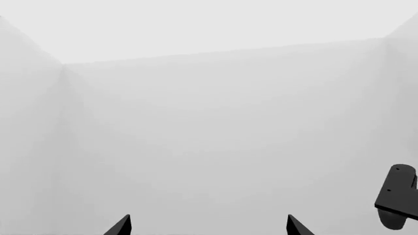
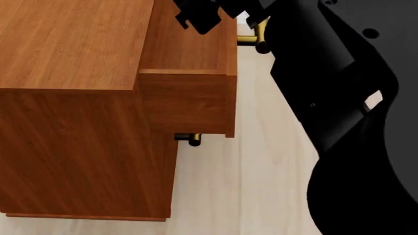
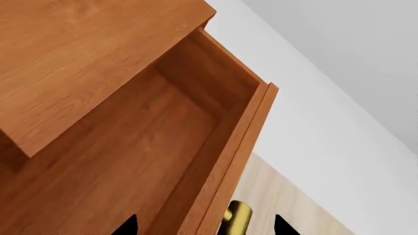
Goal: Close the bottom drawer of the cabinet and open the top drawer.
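The cabinet (image 2: 65, 44) fills the left of the head view. Its top drawer (image 2: 189, 98) stands pulled out and is empty inside (image 3: 130, 161). The drawer's brass handle (image 2: 259, 38) juts from its front. My right gripper (image 3: 203, 226) is open at the drawer's front edge, its tips on either side of the front panel and the handle (image 3: 236, 218). It shows dark over the drawer in the head view (image 2: 202, 17). Under the open drawer one lower brass handle (image 2: 189, 138) sticks out. No lower drawer juts out; the bottom drawer cannot be told apart. My left gripper (image 1: 207, 226) is open and empty, facing bare white walls.
My right arm (image 2: 339, 98) fills the right of the head view beside the drawer. Pale wood floor (image 2: 248, 186) lies in front of the cabinet. A white wall (image 3: 326, 122) stands behind the cabinet. A black robot part (image 1: 398, 200) shows at the edge of the left wrist view.
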Tool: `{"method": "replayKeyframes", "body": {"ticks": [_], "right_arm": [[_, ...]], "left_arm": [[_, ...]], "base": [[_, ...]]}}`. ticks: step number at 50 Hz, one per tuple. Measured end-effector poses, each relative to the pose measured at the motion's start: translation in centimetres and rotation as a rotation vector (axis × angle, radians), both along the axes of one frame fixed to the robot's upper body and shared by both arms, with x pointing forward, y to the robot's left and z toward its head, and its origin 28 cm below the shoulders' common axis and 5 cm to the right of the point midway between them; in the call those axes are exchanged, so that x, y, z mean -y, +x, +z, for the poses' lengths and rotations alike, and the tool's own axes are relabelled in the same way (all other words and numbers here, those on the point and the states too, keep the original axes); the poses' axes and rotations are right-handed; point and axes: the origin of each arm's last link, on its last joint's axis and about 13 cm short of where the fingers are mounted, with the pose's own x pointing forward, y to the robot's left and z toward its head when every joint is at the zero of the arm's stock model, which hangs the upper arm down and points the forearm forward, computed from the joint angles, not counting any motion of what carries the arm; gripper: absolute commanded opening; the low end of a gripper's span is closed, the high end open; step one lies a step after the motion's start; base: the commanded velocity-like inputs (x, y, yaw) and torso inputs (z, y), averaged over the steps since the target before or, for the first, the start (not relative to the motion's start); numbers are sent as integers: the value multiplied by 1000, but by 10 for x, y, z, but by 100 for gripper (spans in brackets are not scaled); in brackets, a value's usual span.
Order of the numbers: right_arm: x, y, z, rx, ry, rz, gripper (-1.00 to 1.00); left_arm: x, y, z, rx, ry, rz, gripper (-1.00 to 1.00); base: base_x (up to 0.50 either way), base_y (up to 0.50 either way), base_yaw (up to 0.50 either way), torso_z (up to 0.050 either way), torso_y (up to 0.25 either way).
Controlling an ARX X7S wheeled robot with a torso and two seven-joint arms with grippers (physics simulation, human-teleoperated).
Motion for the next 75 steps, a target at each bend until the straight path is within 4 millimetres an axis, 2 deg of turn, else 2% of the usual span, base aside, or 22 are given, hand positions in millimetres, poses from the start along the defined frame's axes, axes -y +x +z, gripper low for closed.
{"method": "replayKeyframes", "body": {"ticks": [28, 44, 75], "right_arm": [[14, 0, 1, -31, -26, -61, 100], [36, 7, -14, -96, -96, -161, 100], [67, 3, -13, -126, -141, -303, 100]], "left_arm": [[-2, -1, -3, -3, -7, 7, 100], [-3, 0, -4, -5, -9, 11, 100], [-4, 2, -4, -5, -12, 11, 100]], "base": [[2, 0, 0, 0, -3], [1, 0, -1, 0, -1], [0, 0, -1, 0, -1]]}}
